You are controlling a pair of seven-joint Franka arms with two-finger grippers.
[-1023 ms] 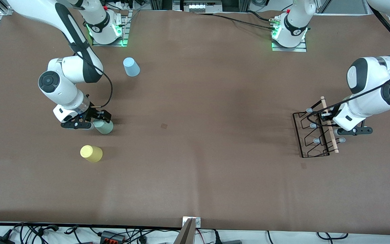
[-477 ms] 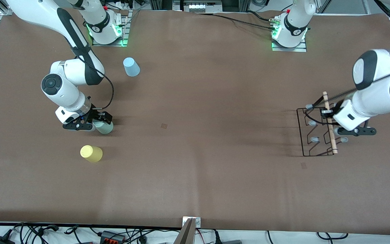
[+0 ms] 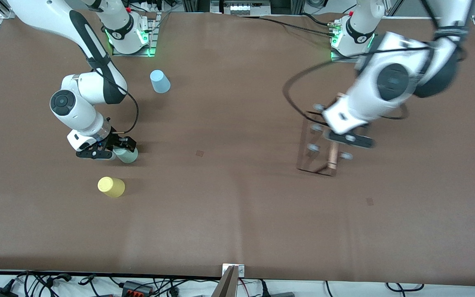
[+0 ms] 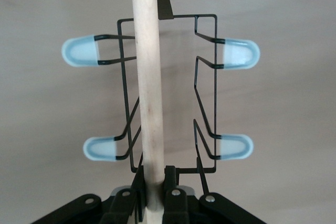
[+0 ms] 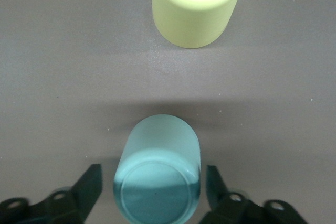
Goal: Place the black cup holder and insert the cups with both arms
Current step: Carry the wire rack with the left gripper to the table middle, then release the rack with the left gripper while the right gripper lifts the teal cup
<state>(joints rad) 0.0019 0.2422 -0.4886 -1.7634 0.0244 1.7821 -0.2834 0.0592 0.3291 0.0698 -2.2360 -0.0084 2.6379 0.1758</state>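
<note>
My left gripper (image 3: 346, 138) is shut on the light wooden handle (image 4: 148, 93) of the black cup holder (image 3: 324, 144) and carries it above the table, between the middle and the left arm's end. Its grey-tipped pegs (image 4: 239, 54) stick out on both sides. My right gripper (image 3: 116, 149) is open, low at the table, with one finger on each side of the pale green cup (image 3: 128, 155), which stands upside down; small gaps show beside the cup (image 5: 157, 177). The yellow cup (image 3: 111, 186) stands nearer the front camera and also shows in the right wrist view (image 5: 197, 3). The light blue cup (image 3: 160, 81) stands near the right arm's base.
The brown table cover (image 3: 229, 198) stretches wide between the cups and the holder. Both arm bases (image 3: 130, 37) stand at the top edge. Cables lie along the table's front edge (image 3: 138, 284).
My left arm has lifted the cup holder and swung it from the left arm's end toward the table's middle. My right gripper has stayed around the green cup.
</note>
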